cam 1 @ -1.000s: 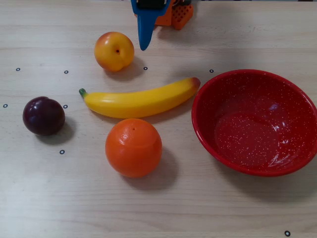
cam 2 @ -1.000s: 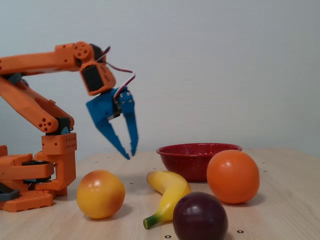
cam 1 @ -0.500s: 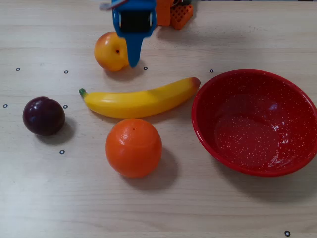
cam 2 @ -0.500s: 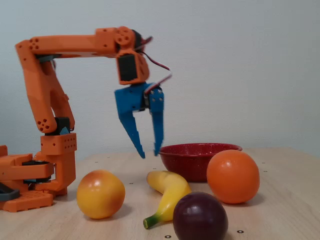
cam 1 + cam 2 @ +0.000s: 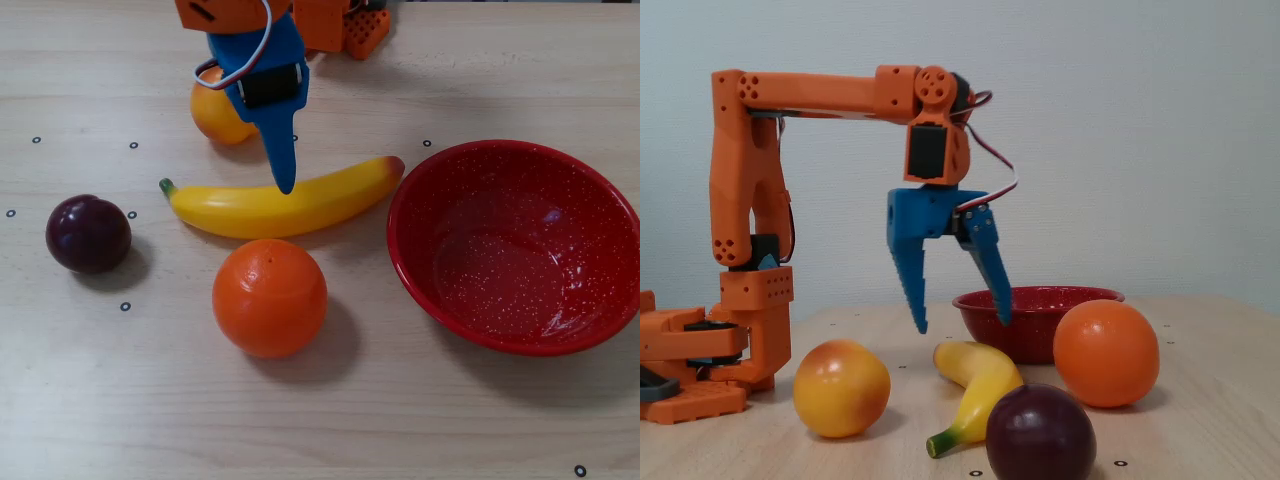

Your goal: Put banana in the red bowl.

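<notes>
The yellow banana (image 5: 285,203) lies across the table, green stem at the left, reddish end almost touching the red bowl (image 5: 420,270) at the right. In the fixed view the banana (image 5: 980,385) lies in front of the red bowl (image 5: 1040,300). My blue gripper (image 5: 962,326) hangs open above the banana, fingers spread and pointing down, with nothing between them. From overhead the gripper (image 5: 286,180) shows over the banana's middle, its tip over the upper edge.
A peach (image 5: 215,115) sits behind the banana, partly under the arm. An orange (image 5: 269,297) stands just in front of the banana and a dark plum (image 5: 88,233) at the left. The orange arm base (image 5: 710,345) is at the table's back.
The arm has reached forward from over the peach to above the banana's middle. The fingers have spread wider.
</notes>
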`<state>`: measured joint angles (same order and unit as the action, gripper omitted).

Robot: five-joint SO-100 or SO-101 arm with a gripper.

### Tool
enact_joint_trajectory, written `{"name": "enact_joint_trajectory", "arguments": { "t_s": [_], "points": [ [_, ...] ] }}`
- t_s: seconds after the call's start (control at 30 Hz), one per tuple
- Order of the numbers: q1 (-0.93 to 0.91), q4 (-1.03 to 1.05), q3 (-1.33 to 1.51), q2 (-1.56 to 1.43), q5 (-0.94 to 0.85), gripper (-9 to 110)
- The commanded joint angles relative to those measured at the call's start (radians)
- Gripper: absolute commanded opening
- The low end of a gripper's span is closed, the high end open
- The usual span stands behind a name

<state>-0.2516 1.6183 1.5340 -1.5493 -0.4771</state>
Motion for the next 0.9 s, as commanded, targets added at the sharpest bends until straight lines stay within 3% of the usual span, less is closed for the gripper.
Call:
{"name": "enact_joint_trajectory", "arguments": {
  "t_s": [0.0, 0.47, 0.87],
  "points": [
    [-0.02, 0.021, -0.098, -0.005, -0.037, 33],
    [-0.017, 0.078, -0.268, 0.189, -0.15, 39],
    [-0.006, 0.038, -0.308, 0.278, 0.037, 39]
  ]
}}
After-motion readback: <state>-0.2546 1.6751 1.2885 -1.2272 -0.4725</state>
